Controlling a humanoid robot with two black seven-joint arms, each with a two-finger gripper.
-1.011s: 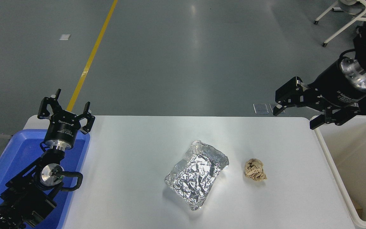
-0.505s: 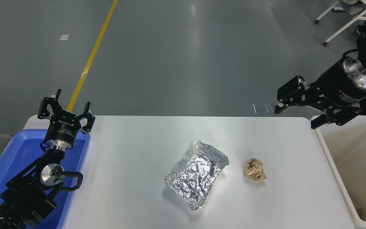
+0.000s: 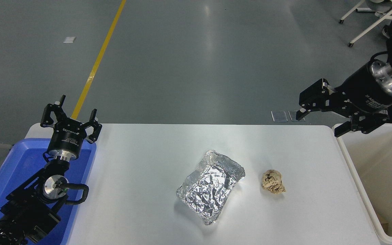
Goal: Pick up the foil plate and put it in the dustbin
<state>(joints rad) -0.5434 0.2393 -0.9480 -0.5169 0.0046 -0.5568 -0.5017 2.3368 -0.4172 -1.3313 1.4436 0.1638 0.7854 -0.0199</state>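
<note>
The crinkled silver foil plate (image 3: 210,186) lies on the white table (image 3: 141,177), near its middle. The off-white dustbin (image 3: 354,170) stands at the table's right edge, partly cut off by the picture. My right gripper (image 3: 318,123) is open and empty, held above the table's far right corner, next to the dustbin's far rim and well away from the foil plate. My left gripper (image 3: 69,117) is open and empty, parked at the lower left above the blue tray.
A small crumpled tan paper ball (image 3: 273,181) lies just right of the foil plate. A blue plastic tray (image 3: 15,170) sits at the table's left edge under the left arm. White chair legs (image 3: 366,23) stand on the floor at the top right.
My right gripper has drifted slightly to the right and a little up. The foil plate, the paper ball and the left arm have not moved.
</note>
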